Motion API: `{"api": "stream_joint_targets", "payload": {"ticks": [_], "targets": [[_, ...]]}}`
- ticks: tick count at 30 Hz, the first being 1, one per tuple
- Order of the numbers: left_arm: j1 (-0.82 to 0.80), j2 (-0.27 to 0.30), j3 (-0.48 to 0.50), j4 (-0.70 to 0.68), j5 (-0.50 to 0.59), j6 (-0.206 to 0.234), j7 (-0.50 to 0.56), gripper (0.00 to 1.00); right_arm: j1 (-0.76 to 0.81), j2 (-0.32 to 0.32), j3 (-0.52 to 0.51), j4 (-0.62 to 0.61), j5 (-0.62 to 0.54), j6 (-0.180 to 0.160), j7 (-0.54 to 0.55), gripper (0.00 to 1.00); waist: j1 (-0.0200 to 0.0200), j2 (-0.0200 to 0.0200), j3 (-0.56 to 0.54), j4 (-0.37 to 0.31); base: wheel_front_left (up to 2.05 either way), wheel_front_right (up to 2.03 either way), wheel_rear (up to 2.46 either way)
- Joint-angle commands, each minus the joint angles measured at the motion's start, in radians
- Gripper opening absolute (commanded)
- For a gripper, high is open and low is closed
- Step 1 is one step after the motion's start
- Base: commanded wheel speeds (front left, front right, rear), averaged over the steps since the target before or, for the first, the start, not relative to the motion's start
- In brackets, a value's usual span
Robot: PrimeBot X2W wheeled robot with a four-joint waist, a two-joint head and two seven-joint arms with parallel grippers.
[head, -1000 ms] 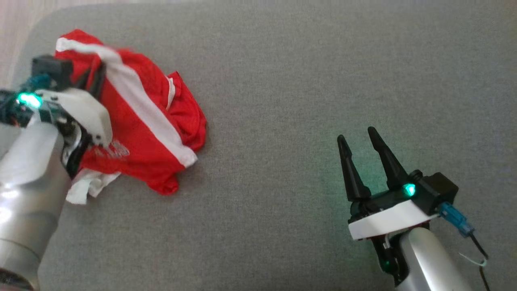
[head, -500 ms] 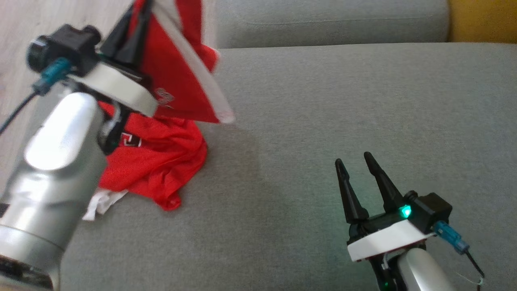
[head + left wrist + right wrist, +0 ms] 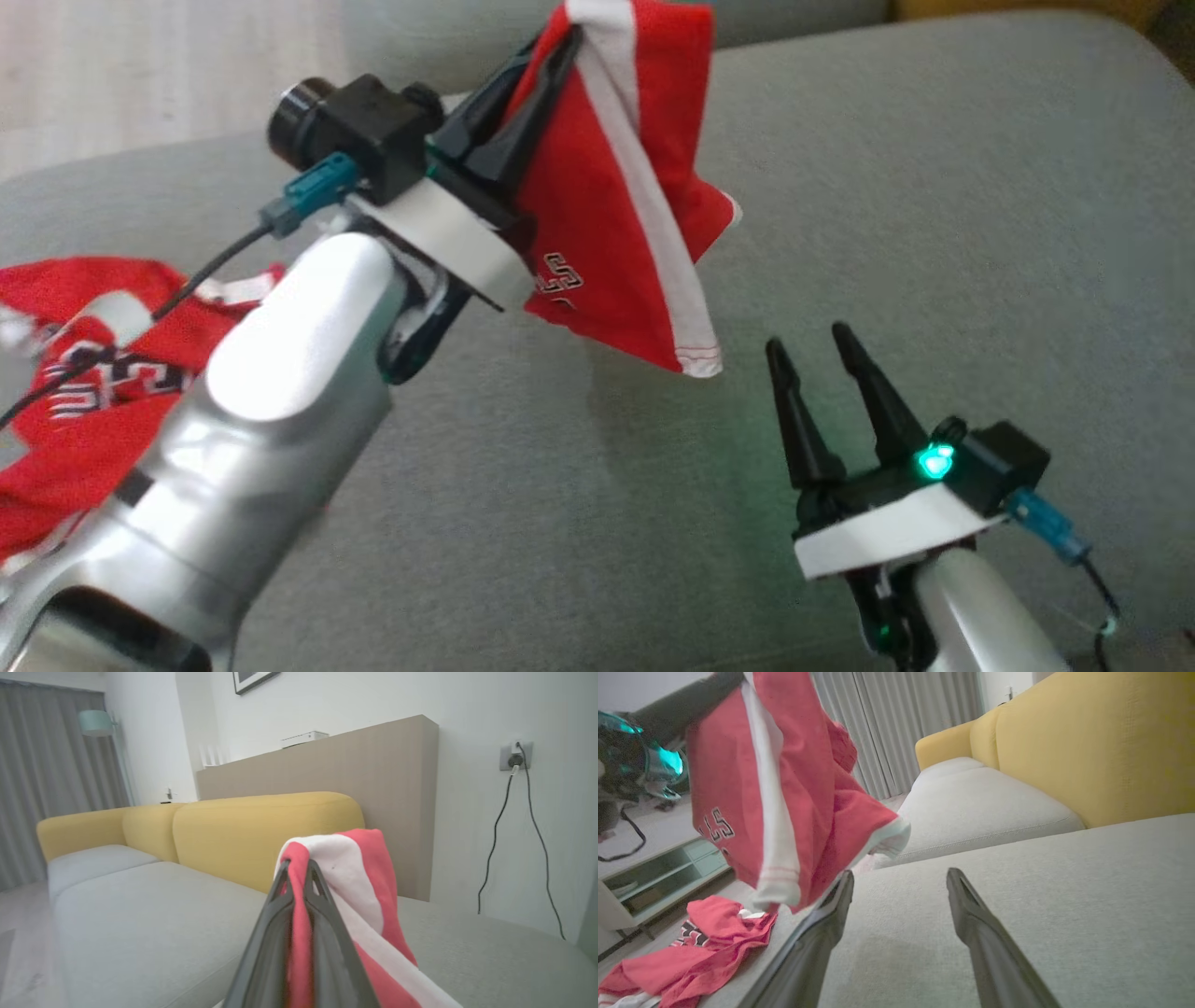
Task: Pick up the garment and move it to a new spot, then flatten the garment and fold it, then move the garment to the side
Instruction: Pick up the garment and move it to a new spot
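The garment point(image 3: 616, 205) is red with a white stripe and dark lettering. It hangs in the air above the grey sofa cushion point(image 3: 934, 187), pinched at its top by my left gripper point(image 3: 560, 42), which is shut on it. In the left wrist view the cloth point(image 3: 355, 868) drapes over the closed fingertips of the left gripper point(image 3: 296, 863). My right gripper point(image 3: 808, 338) stands open and empty at the lower right, just below and right of the garment's hanging hem. The right wrist view shows the garment point(image 3: 784, 788) dangling left of the open right gripper point(image 3: 901, 873).
A second red piece of clothing point(image 3: 65, 392) with lettering lies crumpled on the cushion at the left, also seen as a red heap point(image 3: 700, 942). A yellow backrest point(image 3: 261, 830) borders the sofa. A low shelf unit point(image 3: 658, 872) stands beyond the cushion edge.
My left arm has raised the striped garment off the cushion and carried it rightward toward the middle. The other red piece stayed on the cushion. The head camera has shifted. The right gripper stays open.
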Motion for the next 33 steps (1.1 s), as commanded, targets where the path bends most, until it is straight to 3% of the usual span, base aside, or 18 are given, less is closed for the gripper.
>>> {"api": "stream_joint_targets", "payload": {"ticks": [1, 6, 7, 8, 14, 18, 22, 27, 33], "targets": [[-0.075, 0.014, 0.029, -0.032, -0.001, 0.007, 0.001, 0.0, -0.05, -0.003, 0.018, -0.041, 0.012, -0.001, -0.011, 1.0, 0.0, -0.0001, 0.052, -0.061, 0.0, 0.0, 0.0], [-0.103, -0.071, -0.007, 0.019, 0.007, 0.012, -0.003, 0.0, -0.07, -0.003, 0.022, -0.046, 0.039, -0.001, -0.011, 1.0, 0.0, -0.0001, 0.1, -0.136, 0.0, 0.0, 0.0], [-0.102, -0.103, -0.037, 0.066, 0.017, 0.011, 0.0, 0.94, -0.074, -0.003, 0.023, -0.049, 0.046, -0.001, -0.011, 1.0, 0.0, -0.0001, 0.11, -0.158, 0.0, 0.0, 0.0], [-0.1, -0.114, -0.053, 0.094, 0.028, 0.012, 0.0, 1.0, -0.075, -0.003, 0.022, -0.051, 0.05, -0.001, -0.011, 1.0, 0.0, -0.0001, 0.114, -0.167, 0.0, 0.0, 0.0], [-0.059, -0.147, -0.094, 0.23, 0.052, 0.019, -0.059, 1.0, -0.077, -0.003, -0.002, -0.061, 0.061, -0.001, -0.011, 1.0, 0.0, -0.0001, 0.118, -0.18, 0.0, 0.0, 0.0], [-0.011, -0.151, -0.081, 0.269, 0.047, 0.035, -0.1, 1.0, -0.062, -0.003, -0.028, -0.06, 0.051, -0.001, -0.011, 1.0, 0.0, -0.0001, 0.099, -0.137, 0.0, 0.0, 0.0], [0.036, -0.115, -0.051, 0.268, 0.06, 0.064, -0.117, 1.0, -0.046, -0.003, -0.046, -0.053, 0.028, -0.001, -0.011, 1.0, 0.0, -0.0001, 0.067, -0.069, 0.0, 0.0, 0.0], [0.137, -0.033, 0.052, 0.16, 0.076, 0.117, -0.12, 1.0, -0.027, -0.003, -0.076, -0.045, 0.003, -0.001, -0.011, 1.0, 0.0, -0.0001, 0.028, 0.026, 0.0, 0.0, 0.0], [0.388, 0.048, 0.223, -0.051, 0.112, 0.206, -0.121, 1.0, -0.001, -0.003, -0.108, -0.044, -0.009, -0.001, -0.011, 1.0, 0.0, -0.0001, -0.006, 0.114, 0.0, 0.0, 0.0]]}}
